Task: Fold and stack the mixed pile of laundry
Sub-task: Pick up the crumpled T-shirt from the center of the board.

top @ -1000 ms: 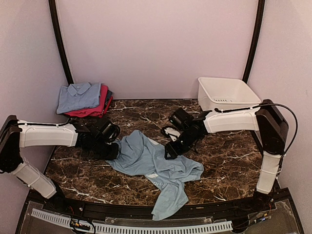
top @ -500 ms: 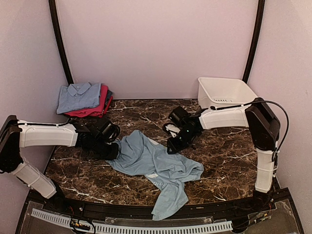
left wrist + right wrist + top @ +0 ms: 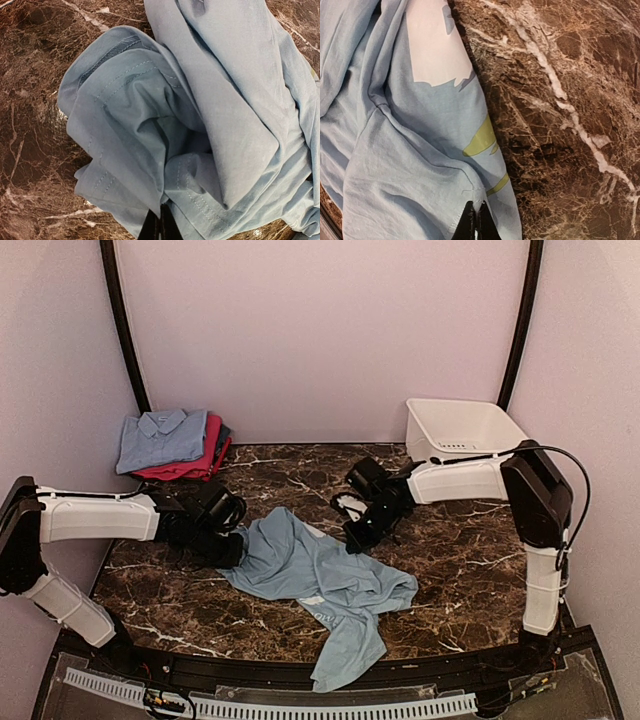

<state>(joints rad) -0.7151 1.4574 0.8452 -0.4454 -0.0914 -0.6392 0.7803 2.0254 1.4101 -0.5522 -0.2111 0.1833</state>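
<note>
1. The pale blue shirt (image 3: pixel 310 570) lies crumpled at the centre of the tabletop (image 3: pixel 470 560).
2. The left gripper (image 3: pixel 234 548) is closed on its 9 o'clock edge, and the right gripper (image 3: pixel 353 539) on its 1 o'clock hem.
3. It is best to lift both together and pull apart evenly.

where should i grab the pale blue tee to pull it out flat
Probably the stitched hem edges, coming in low from either side: the pale blue tee lies crumpled with its hems exposed at the outer edges, where the left gripper and right gripper pinch it.
</note>
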